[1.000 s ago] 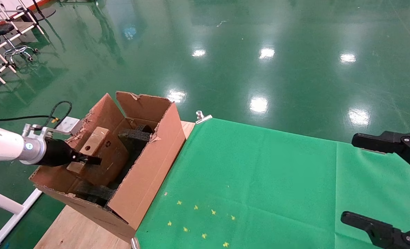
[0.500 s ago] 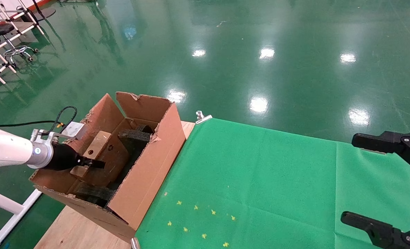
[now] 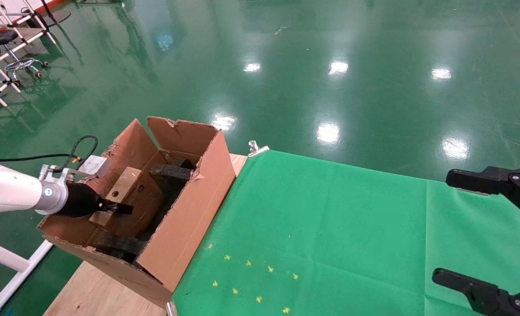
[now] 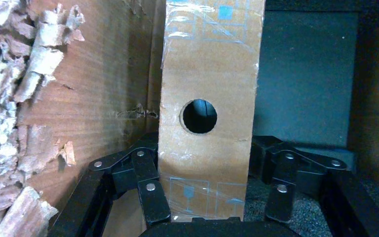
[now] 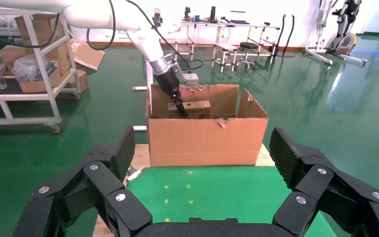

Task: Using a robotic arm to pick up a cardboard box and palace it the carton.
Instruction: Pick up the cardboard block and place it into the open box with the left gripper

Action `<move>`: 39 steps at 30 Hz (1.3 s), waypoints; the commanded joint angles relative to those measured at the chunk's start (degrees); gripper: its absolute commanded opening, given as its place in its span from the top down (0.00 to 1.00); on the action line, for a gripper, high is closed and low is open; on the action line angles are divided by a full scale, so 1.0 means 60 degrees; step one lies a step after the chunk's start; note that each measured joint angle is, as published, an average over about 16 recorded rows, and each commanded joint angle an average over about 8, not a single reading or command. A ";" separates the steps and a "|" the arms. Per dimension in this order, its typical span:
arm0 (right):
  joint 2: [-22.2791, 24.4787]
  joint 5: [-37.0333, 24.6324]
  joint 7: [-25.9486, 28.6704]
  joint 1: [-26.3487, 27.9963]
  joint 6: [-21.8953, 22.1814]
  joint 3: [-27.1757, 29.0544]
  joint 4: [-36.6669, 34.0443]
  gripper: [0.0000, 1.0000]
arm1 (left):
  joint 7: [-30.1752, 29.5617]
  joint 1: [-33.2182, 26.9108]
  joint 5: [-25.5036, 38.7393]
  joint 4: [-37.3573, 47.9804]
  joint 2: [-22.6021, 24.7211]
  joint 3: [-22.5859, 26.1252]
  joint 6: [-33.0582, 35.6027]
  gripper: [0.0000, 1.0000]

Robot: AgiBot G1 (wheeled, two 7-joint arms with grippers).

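The small taped cardboard box [image 3: 126,184] with a round hole is tilted inside the large ragged-flapped carton [image 3: 189,219], beside the black foam blocks [image 3: 172,173]. My left gripper [image 3: 117,207], on the white arm, reaches over the carton's left wall and is just opening to let go of the box's near end. In the left wrist view the box [image 4: 207,74] stands between the fingers [image 4: 150,197] of the left gripper [image 4: 205,163], with the carton's torn wall [image 4: 94,89] alongside. My right gripper [image 3: 466,230] is open and empty over the right of the green cloth; its wrist view shows the carton [image 5: 207,140] and box [image 5: 195,106] far off.
A green cloth [image 3: 330,228] with small yellow star marks [image 3: 255,281] covers the wooden table [image 3: 93,294]. A metal clip [image 3: 257,149] holds the cloth's far corner. White racks and a stool [image 3: 5,44] stand on the glossy green floor at far left.
My left gripper has moved a little right and lowered the box deeper into the carton. In the last half second it has barely moved. The right arm is still.
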 commanded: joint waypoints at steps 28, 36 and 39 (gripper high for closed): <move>0.0000 0.0001 -0.0001 0.0001 0.0000 -0.0002 -0.0001 0.00 | -0.0190 -0.0691 0.0038 -0.0420 -0.0139 0.0020 0.0123 0.00; 0.0001 0.0002 -0.0001 0.0001 0.0001 -0.0002 -0.0001 0.00 | -0.0518 -0.1460 -0.0314 -0.1029 -0.0365 -0.0228 0.0685 0.00; 0.0001 0.0002 -0.0002 0.0001 0.0001 -0.0003 -0.0001 0.00 | -0.0698 -0.1743 -0.0736 -0.1356 -0.0541 -0.0494 0.1227 0.00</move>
